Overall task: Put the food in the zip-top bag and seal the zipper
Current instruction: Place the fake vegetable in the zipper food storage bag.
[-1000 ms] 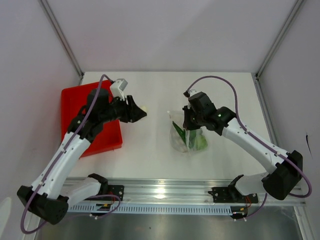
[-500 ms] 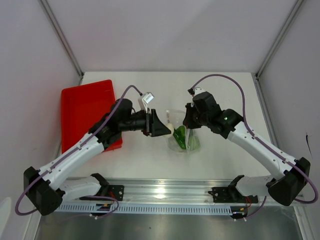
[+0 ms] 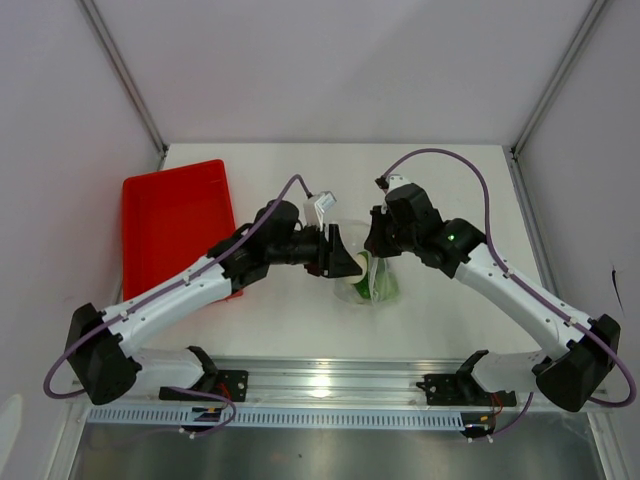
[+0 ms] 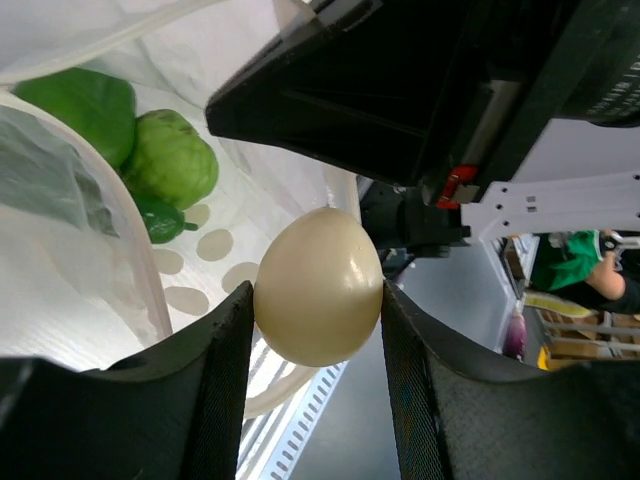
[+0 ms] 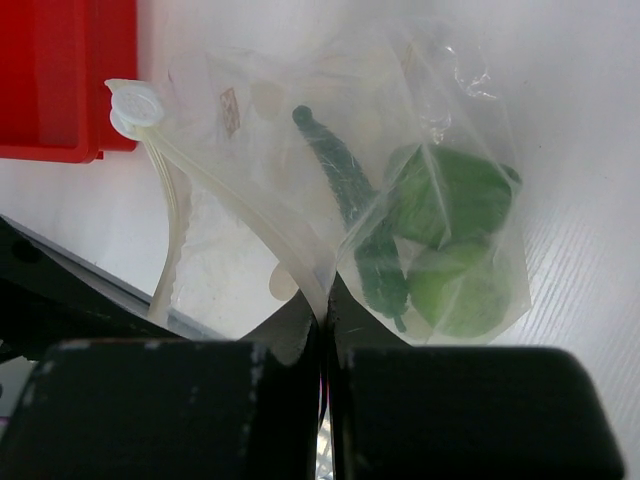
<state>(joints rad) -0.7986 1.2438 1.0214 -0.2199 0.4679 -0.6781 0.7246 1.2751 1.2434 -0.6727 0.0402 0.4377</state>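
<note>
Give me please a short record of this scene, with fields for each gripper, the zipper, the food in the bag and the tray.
left gripper: holds the white ball at the bag mouth
right gripper: shut on the edge of the bag, keeping it open
zipper: not sealed
in bag: green ball, whole green pepper, long green cucumber
tray: red, on the left side of the table, apart from the bag

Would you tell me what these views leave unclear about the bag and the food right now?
- Top external: the left gripper covers most of the white ball; whether it is inside the zip-top bag is unclear.
- Right wrist: the right gripper hides the pinched bag edge.
- Left wrist: the fingers cut off the bag's near rim.
</note>
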